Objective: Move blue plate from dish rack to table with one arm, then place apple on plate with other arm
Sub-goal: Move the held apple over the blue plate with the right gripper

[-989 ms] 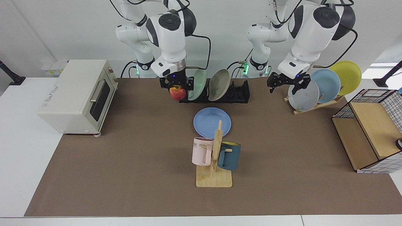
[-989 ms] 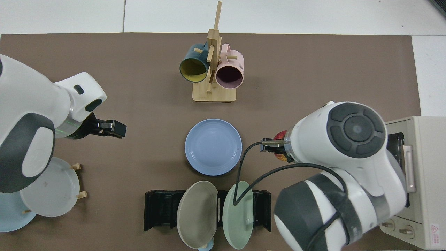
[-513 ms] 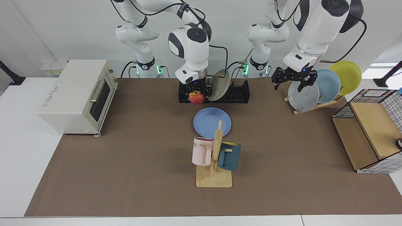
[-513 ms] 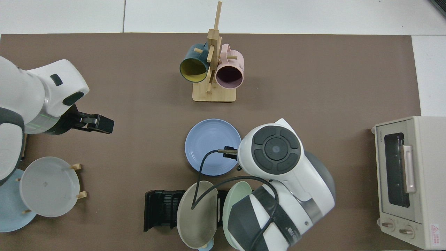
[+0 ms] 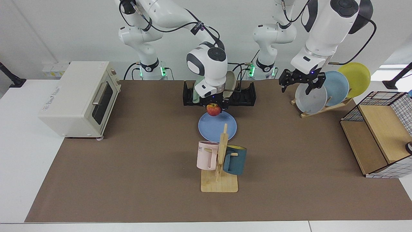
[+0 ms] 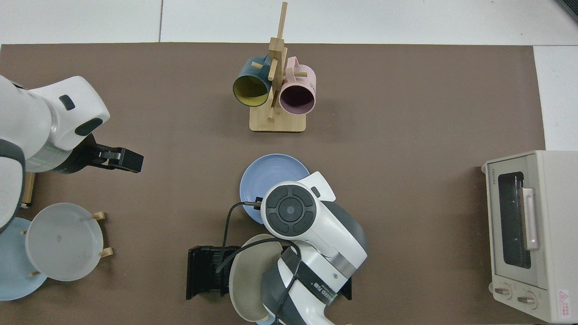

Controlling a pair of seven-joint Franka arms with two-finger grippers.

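My right hand (image 5: 213,104) is closed around the apple (image 5: 213,109), gripping it from above. It hangs over the far edge of the blue plate (image 5: 217,126), on the side next to the dish rack (image 5: 246,96), and I cannot tell whether the apple touches the plate or sits just above it. In the top view my right arm's wrist (image 6: 290,209) covers the apple and the hand completely, along with the near part of the blue plate (image 6: 266,174).

The blue plate lies flat on the brown mat of the surface (image 5: 128,161), between the dish rack and the wooden mug stand (image 5: 220,180). A pink mug (image 5: 206,155) and a dark blue mug (image 5: 234,159) hang on that stand. The dish rack holds a beige plate (image 6: 246,280) and a green plate (image 5: 195,93), both mostly hidden behind my right arm.

My left hand (image 5: 299,83) hovers with its fingers spread and holding nothing, up in front of the slanted wooden stand (image 5: 325,108), close by the top of the grey plate (image 5: 310,98). A pale blue plate (image 5: 336,83) and a yellow plate (image 5: 355,77) lean behind the grey one. In the top view my left hand (image 6: 128,160) points toward the middle of the mat, well apart from the blue plate.

A white toaster oven (image 5: 79,98) sits at the mat's edge on my right side, and a wire and wood shelf (image 5: 383,135) stands on my left side.
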